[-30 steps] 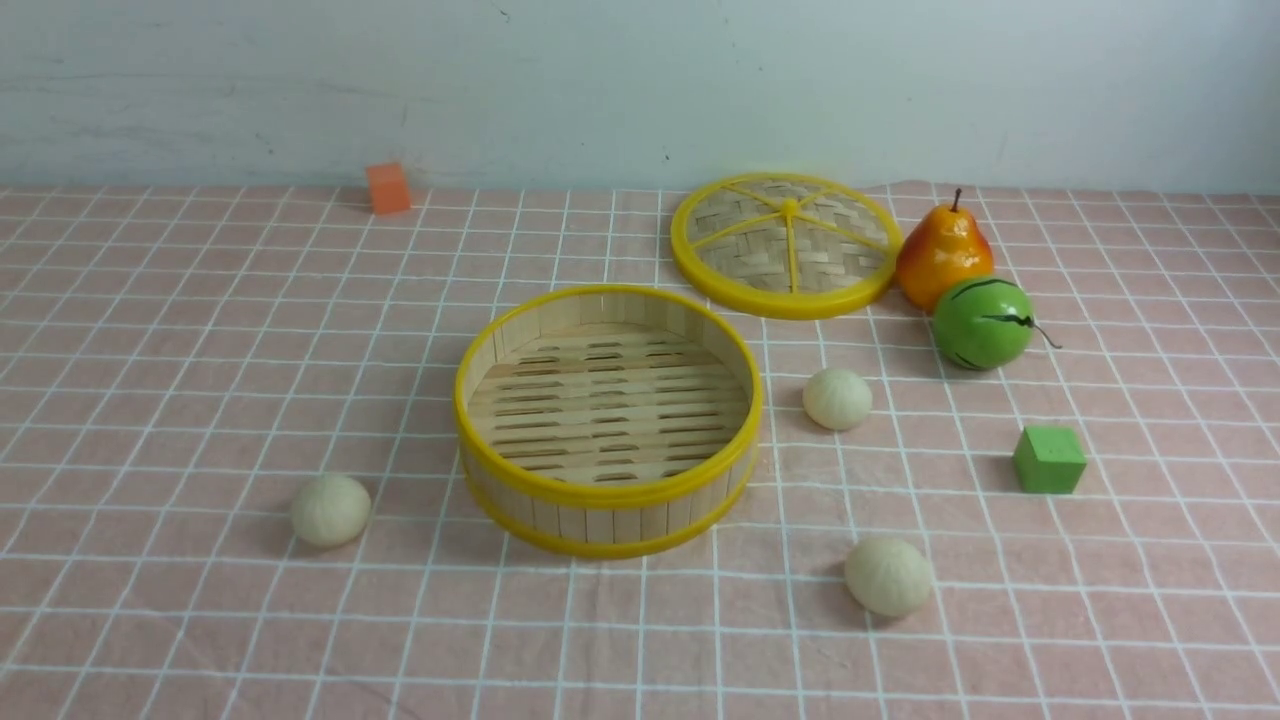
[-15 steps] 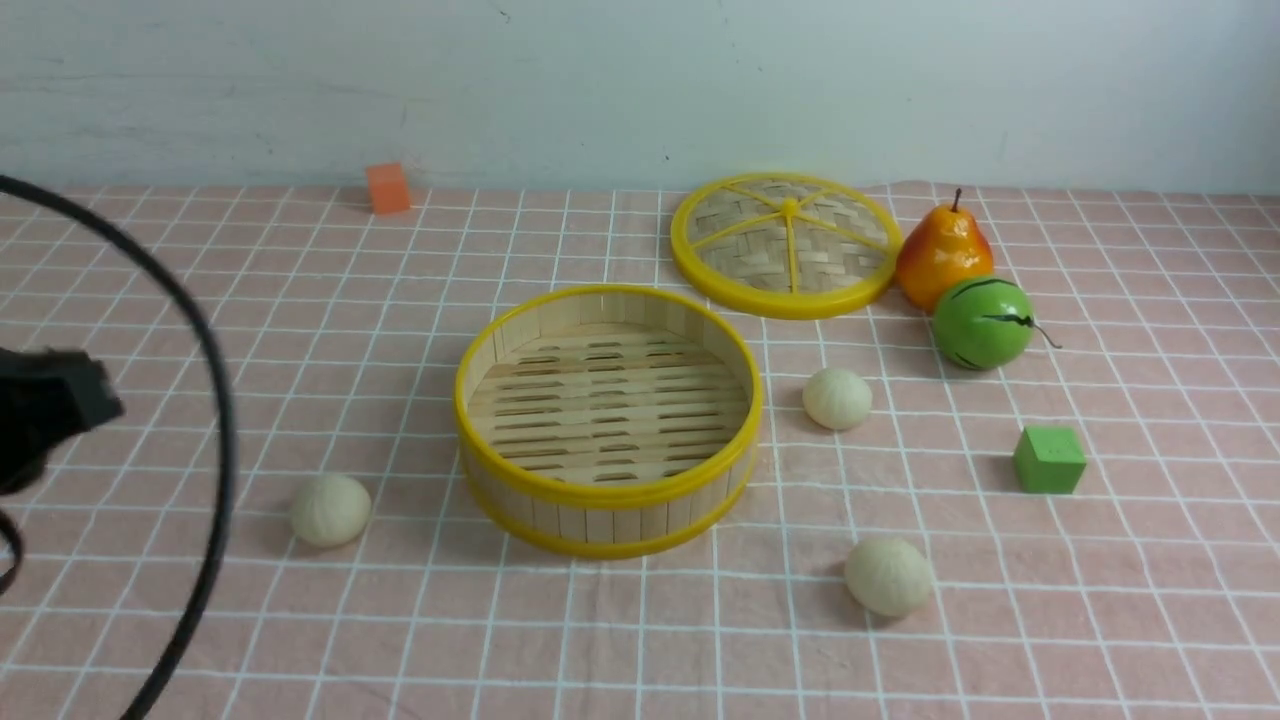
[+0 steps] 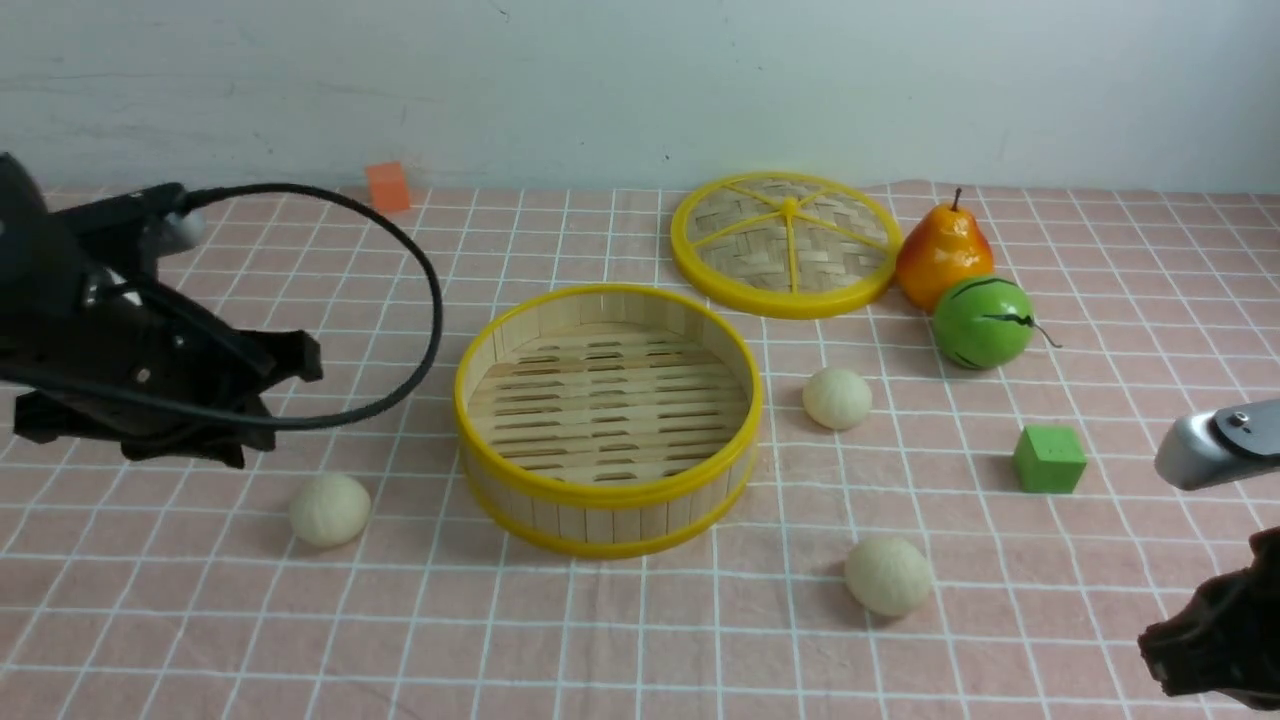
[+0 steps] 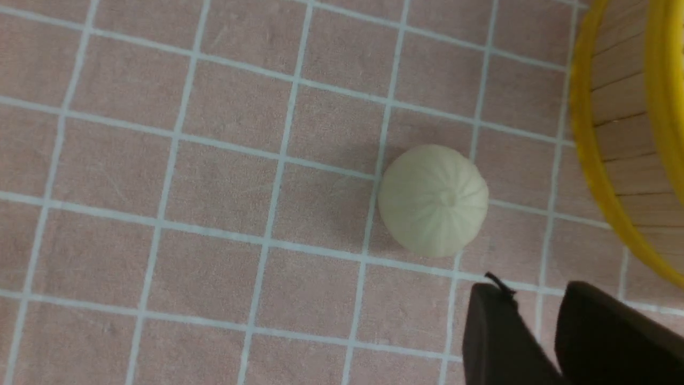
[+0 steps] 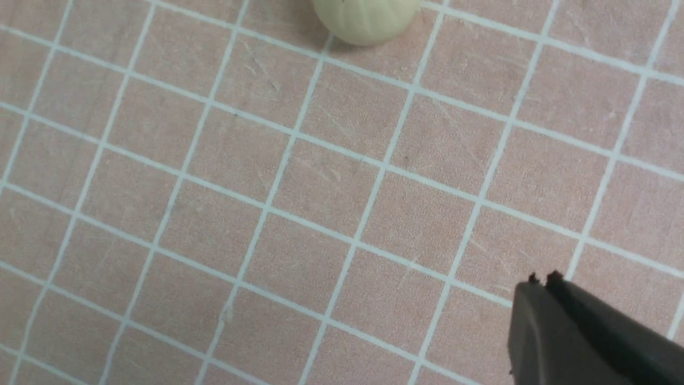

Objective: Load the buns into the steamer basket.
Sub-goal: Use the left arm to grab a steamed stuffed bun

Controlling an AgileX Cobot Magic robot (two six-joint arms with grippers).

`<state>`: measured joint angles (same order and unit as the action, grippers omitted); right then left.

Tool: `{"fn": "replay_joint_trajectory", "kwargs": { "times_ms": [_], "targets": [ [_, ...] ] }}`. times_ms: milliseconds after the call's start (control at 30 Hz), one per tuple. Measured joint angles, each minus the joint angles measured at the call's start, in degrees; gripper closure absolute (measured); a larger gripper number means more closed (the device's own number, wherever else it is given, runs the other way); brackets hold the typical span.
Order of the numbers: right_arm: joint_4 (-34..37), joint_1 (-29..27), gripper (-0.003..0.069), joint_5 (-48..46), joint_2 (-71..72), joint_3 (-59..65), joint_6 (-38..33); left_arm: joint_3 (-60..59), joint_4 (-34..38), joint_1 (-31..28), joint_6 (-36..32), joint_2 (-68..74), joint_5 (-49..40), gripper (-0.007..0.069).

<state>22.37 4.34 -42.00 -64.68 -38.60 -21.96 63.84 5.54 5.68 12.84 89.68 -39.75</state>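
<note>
A round bamboo steamer basket [image 3: 600, 497] with yellow rims sits in the middle of a pink cloth [image 3: 640, 650] with white lines. All three small, round, cream-white buns lie on the cloth, outside the basket. The left bun [image 3: 330, 510] is near the basket's left side, not touching it. The far right bun [image 3: 838, 398] is just beside the basket's right side. The near right bun [image 3: 888, 576] lies closer to the robot, to the right of the basket.

The black left gripper [image 3: 265, 410] hangs over the cloth, a bit behind the left bun and to its left. In the left wrist view its two dark fingers [image 4: 497, 331] stand a little apart, so it is open and holds nothing. The bun is near the fingertips but apart from them, and the basket's wall is off to one side.

The right arm [image 3: 1210, 640] pokes in at the near right corner. In the right wrist view the right gripper [image 5: 542, 283] has its fingers pressed together. It is closed and holds nothing. One bun shows at the edge of that view, well apart from the fingers.

Behind the basket lies a flat woven lid [image 3: 785, 245] with a yellow rim. Next to the lid stands an orange and yellow pear [image 3: 942, 255], and a green striped melon [image 3: 982, 322] sits in front of the pear. A green cube [image 3: 1048, 459] is on the right. A small orange cube [image 3: 388, 187] sits far back by the white wall [image 3: 640, 90].
</note>
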Motion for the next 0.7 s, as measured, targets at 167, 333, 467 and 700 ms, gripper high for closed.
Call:
{"fn": "replay_joint_trajectory", "kwargs": {
  "times_ms": [167, 333, 467, 700],
  "targets": [
    [0.0, 0.0, 0.0659, 2.5, 0.0, 0.0, -0.5, 4.3, -4.9, 3.7, -0.5, 7.2, -0.6, 0.0344],
    [0.0, 0.0, 0.0654, 2.9, 0.0, 0.0, -0.8, 7.5, -12.8, 6.0, 5.5, 13.5, 0.3, 0.0421],
    [0.0, 0.0, 0.0649, 3.2, 0.0, 0.0, -0.8, 7.7, -14.8, 6.0, 8.4, 17.8, 0.8, 0.044],
    [0.0, 0.0, 0.0645, 3.5, 0.0, 0.0, -0.8, 9.2, -14.6, 6.2, 8.9, 18.0, 1.4, 0.0615]
  ]
}}
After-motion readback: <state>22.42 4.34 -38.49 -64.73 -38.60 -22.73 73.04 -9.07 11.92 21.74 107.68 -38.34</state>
